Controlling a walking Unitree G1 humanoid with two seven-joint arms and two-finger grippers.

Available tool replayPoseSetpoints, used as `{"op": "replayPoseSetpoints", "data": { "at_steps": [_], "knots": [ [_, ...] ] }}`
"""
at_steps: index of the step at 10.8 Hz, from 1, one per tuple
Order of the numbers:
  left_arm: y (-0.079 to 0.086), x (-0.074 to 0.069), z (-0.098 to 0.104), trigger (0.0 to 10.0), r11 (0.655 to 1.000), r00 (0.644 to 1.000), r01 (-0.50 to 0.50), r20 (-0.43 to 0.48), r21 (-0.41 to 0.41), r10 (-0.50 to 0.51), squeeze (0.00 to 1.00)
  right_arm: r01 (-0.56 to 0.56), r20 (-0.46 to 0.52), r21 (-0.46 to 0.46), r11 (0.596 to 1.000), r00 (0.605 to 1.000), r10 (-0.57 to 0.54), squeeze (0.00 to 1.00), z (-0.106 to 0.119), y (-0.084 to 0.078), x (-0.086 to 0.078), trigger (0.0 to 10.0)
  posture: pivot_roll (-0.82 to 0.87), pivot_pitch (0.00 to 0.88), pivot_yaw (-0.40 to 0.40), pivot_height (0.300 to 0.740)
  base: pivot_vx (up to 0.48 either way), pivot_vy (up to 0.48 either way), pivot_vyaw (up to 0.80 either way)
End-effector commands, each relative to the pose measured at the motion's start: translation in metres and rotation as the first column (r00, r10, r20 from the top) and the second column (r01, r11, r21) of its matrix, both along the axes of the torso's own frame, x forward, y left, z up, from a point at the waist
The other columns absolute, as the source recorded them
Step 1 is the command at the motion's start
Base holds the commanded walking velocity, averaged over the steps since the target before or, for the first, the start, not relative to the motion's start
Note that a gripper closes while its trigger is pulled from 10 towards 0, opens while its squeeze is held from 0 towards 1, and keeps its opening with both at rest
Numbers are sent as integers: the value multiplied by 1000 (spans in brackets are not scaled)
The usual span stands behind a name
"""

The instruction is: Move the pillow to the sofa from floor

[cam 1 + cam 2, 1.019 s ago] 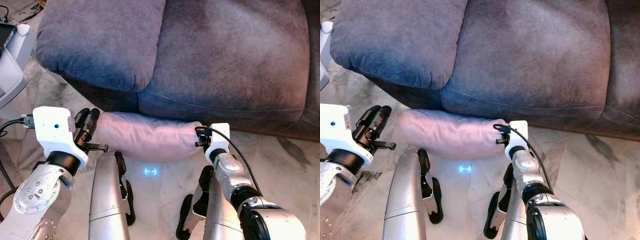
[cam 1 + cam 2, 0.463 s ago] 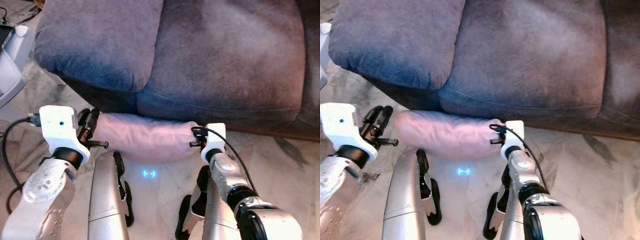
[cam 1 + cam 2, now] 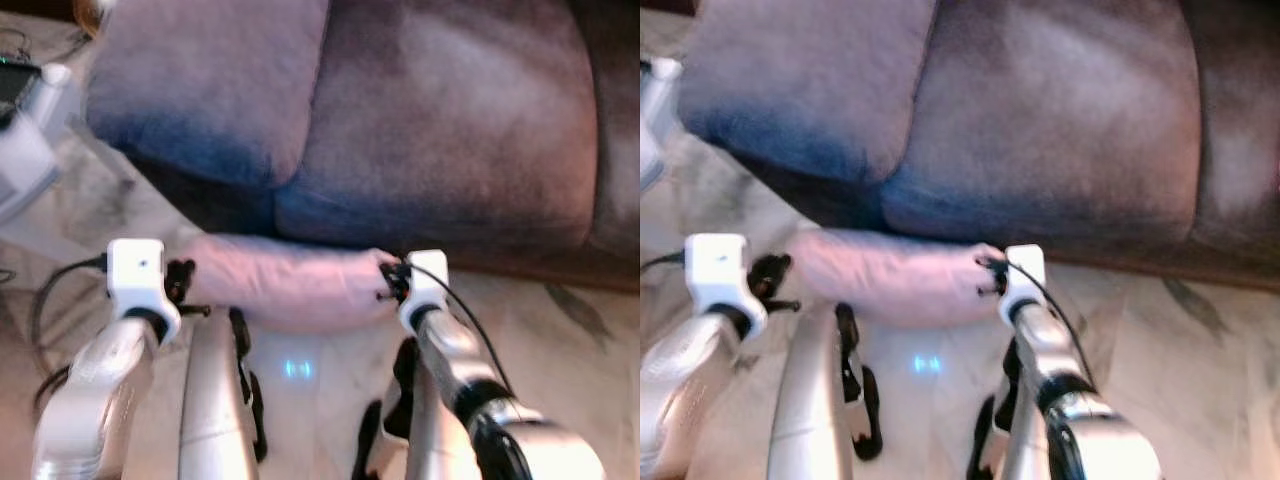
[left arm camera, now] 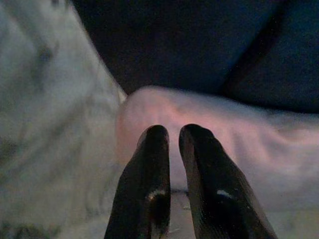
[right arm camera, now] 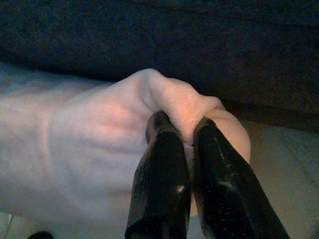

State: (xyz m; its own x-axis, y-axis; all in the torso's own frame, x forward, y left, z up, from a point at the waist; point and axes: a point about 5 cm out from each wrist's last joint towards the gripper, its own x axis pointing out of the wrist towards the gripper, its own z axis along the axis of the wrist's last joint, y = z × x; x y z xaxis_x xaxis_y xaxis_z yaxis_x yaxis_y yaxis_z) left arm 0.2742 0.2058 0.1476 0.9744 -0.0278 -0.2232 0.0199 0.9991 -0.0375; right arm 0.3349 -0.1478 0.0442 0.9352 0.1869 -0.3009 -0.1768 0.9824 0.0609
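A long pink pillow (image 3: pixel 290 285) lies on the marble floor, pressed against the front of the grey-purple sofa (image 3: pixel 430 120). My right gripper (image 5: pixel 182 124) is shut on a pinched fold of fabric at the pillow's right end, where it also appears in the eye view (image 3: pixel 390 280). At the pillow's left end my left gripper (image 4: pixel 173 132) has its two black fingers (image 4: pixel 154 149) shut with nothing between them. Its tips point at that end of the pillow (image 4: pixel 224 129), and I cannot tell whether they touch it. From the head, the left gripper (image 3: pixel 180 280) sits just left of the pillow.
The sofa's seat cushion (image 3: pixel 210 90) is beyond the pillow. A white-grey appliance (image 3: pixel 25 140) stands at the far left with a black cable (image 3: pixel 40 300) on the floor. My silver legs (image 3: pixel 215 400) stand just behind the pillow, beside a blue light spot (image 3: pixel 298 370).
The left arm has lowered its gripper beside the pillow's left end. The right gripper stays on the right end. The head views have shifted and blurred.
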Motion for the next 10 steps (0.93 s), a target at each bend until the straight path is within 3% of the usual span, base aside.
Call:
{"op": "replayPoseSetpoints", "data": {
  "at_steps": [1, 3, 4, 6, 10],
  "knots": [
    [4, 0, -15, 10000, 1000, 999, -21, -48, -15, 20, 1000, 9, -8, -16, 1000, 1000, -9, 0, -8, -9, -8, 10000, 191, 273, -70, 529, 0, 0, 0],
    [-2, 7, -25, 10000, 1000, 998, -15, -56, -21, 14, 1000, 36, 63, -23, 999, 997, -34, 0, 9, -20, 2, 10000, 172, 223, -69, 529, 0, 0, 0],
    [-8, 10, -24, 10000, 999, 1000, -5, -14, -35, 5, 0, 35, 105, -19, 999, 994, -33, 0, 19, -20, 8, 10000, 168, 205, -71, 529, 0, 0, 0],
    [-12, 16, -23, 10000, 998, 998, -15, 57, -61, 18, 0, 44, 163, -15, 999, 986, -41, 0, 32, -20, 15, 10000, 164, 159, -72, 529, 0, 0, 0],
    [-17, 22, -24, 10000, 1000, 985, -9, 170, -7, 10, 0, 137, 234, -2, 991, 963, -133, 0, 46, -34, 19, 10000, 140, 67, -61, 529, 0, 0, 0]
  ]
}}
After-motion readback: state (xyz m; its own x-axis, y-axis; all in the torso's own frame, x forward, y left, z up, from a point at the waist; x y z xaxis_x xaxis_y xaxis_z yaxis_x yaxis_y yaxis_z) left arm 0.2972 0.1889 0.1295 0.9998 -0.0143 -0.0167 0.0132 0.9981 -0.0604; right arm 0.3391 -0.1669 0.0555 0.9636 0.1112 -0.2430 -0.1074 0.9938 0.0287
